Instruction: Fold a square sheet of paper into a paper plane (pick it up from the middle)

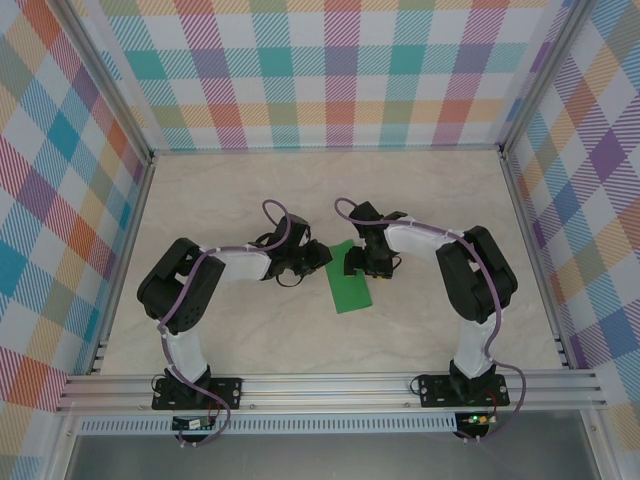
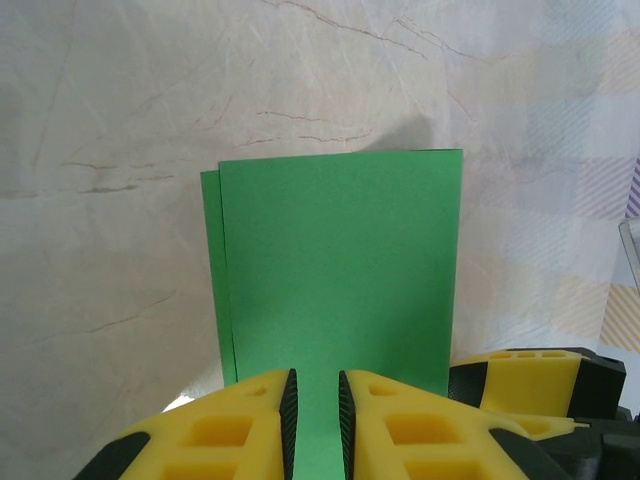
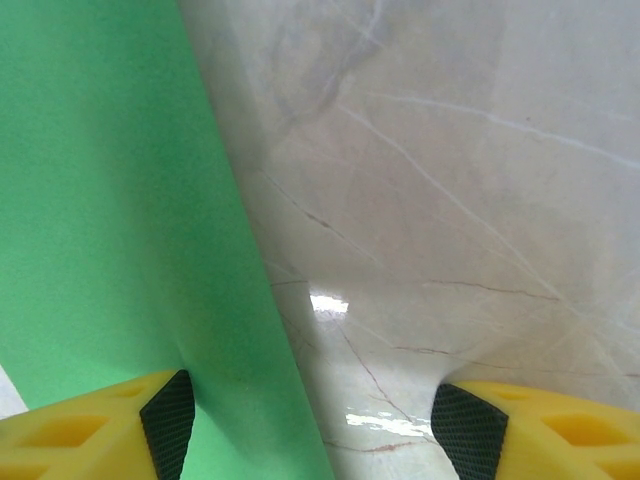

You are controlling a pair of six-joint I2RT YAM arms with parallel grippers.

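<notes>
Where folded paper enters left tool, edge hidden

This is a robotics lab cell, a purpose-built test enclosure rather than any lived-in room. A pale marble-patterned tabletop is boxed in on 3 sides by upright panels printed with a pastel plaid of teal, orange, purple and green, held in silver aluminium extrusion framing. 2 robot arms are bolted by black base plates to the rail along the near edge, the left arm and the right arm, with purple cables running along them. A small circuit board with a lit indicator hangs below the rail.
</notes>
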